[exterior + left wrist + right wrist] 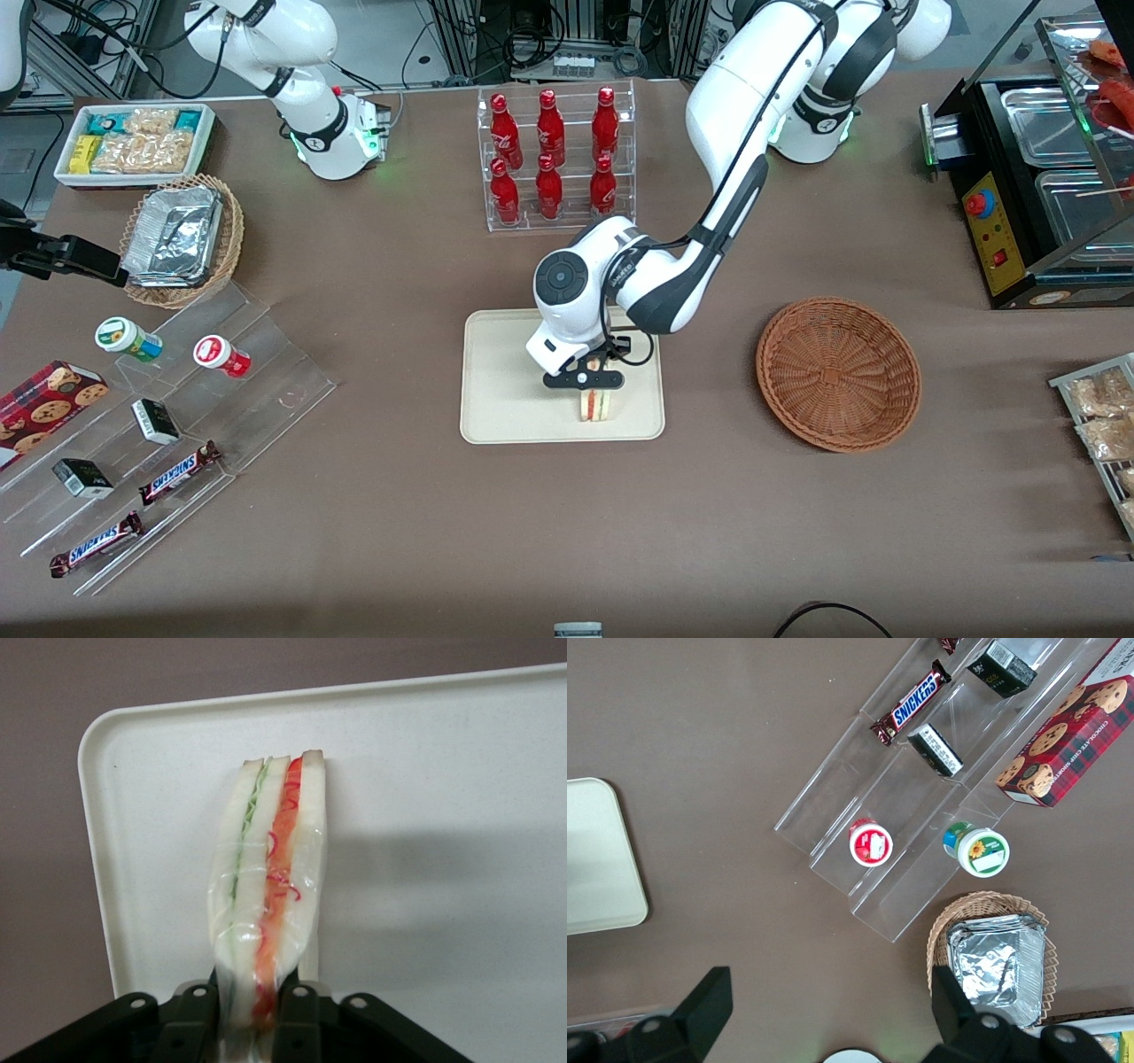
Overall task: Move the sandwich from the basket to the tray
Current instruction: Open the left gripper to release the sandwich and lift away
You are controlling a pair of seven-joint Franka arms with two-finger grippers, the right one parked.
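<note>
Sandwich (595,404) pinched upright in gripper (585,379) jaws over tray (505,399), prob. touching it; basket (837,373) empty.

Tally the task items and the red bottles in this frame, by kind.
Sandwich, held in the gripper over the tray: 1
Tray: 1
Basket: 1
Red bottles in the clear rack: 6
Total: 9
</note>
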